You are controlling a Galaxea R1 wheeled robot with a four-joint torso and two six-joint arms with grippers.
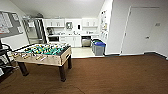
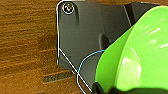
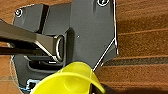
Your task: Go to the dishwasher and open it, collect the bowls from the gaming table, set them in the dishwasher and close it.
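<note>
A bright lime green bowl (image 2: 135,55) hangs close to my left wrist camera above the brown floor, with my left gripper (image 2: 98,88) shut on its rim. A yellow bowl (image 3: 68,80) sits the same way in my right gripper (image 3: 94,87), open side toward the camera. The dishwasher (image 1: 86,41), with its steel front, stands far ahead under the white kitchen counter; I cannot tell whether its door is open. The gaming table is in view at left.
A table-football table (image 1: 45,53) with a green field and rods stands left of my path. Blue and green bins (image 1: 98,47) stand by the wall corner right of the dishwasher. A white door (image 1: 141,30) is at right. Brown carpet (image 1: 112,75) stretches ahead.
</note>
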